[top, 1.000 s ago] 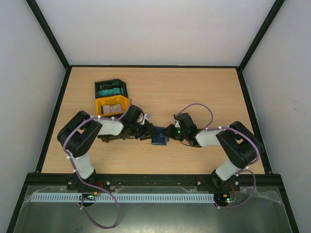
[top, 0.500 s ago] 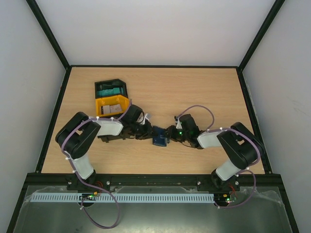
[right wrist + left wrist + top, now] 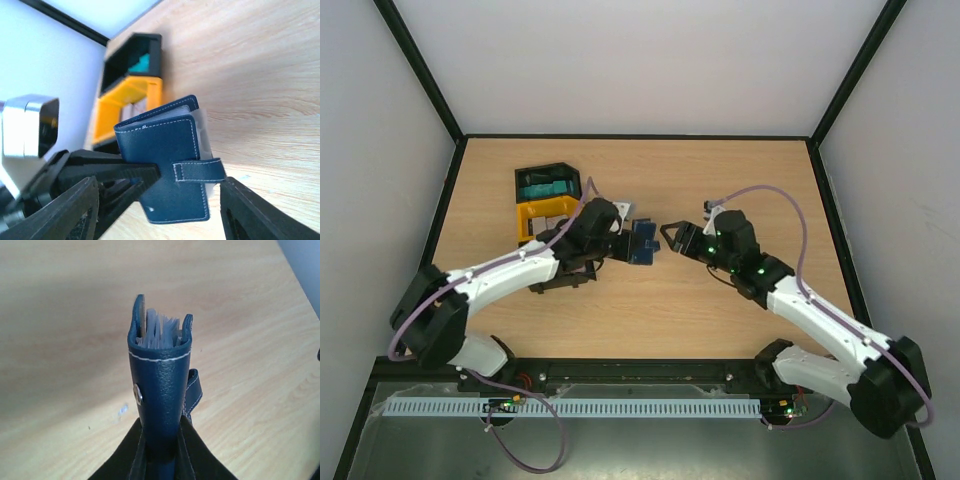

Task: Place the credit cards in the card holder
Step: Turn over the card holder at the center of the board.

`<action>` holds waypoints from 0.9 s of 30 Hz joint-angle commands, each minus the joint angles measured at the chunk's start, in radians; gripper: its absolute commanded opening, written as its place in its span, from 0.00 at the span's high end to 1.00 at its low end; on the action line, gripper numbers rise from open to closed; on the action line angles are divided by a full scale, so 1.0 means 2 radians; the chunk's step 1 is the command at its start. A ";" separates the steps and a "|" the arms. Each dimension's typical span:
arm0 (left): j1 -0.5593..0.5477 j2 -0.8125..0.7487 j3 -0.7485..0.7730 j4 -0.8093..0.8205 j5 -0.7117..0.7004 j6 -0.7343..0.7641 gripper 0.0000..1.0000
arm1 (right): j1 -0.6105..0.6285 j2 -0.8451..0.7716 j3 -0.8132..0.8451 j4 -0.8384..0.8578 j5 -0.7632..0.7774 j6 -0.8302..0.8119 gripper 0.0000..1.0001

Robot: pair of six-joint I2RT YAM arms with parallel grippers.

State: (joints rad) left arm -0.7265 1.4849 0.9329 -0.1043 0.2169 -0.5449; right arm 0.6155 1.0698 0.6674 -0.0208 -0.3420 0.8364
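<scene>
- Navy-blue leather folding card holder (image 3: 160, 375) is sitting clenched in the left gripper (image 3: 160, 442), mid-frame overhead, with clear plastic sleeves (image 3: 159, 332) peeking out.
- Right gripper (image 3: 669, 236) is hanging spread wide and empty; it is probably best pressing the clasp tab (image 3: 199, 170) squarely.

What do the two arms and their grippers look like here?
Both arms have white shells on black joints: left arm, right arm. A lilac cable loops along each, tied with white zip ties. Green lights glow on the right arm. The left gripper and right gripper are black and tapered.
</scene>
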 commanded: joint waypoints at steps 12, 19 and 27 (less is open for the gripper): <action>-0.121 -0.116 -0.075 0.364 -0.311 0.607 0.98 | -0.001 -0.121 0.060 -0.022 0.014 0.239 0.18; -0.125 -0.108 -0.102 0.469 -0.251 0.757 0.98 | -0.001 -0.129 0.080 -0.003 0.004 0.251 0.12; -0.136 -0.099 -0.108 0.490 -0.214 0.836 0.98 | 0.000 -0.083 0.100 -0.001 -0.026 0.252 0.19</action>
State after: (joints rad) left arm -0.9833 1.2762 0.7097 0.7746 -0.2653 0.9970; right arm 0.6155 0.8654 0.8360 -0.0475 -0.3470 1.3228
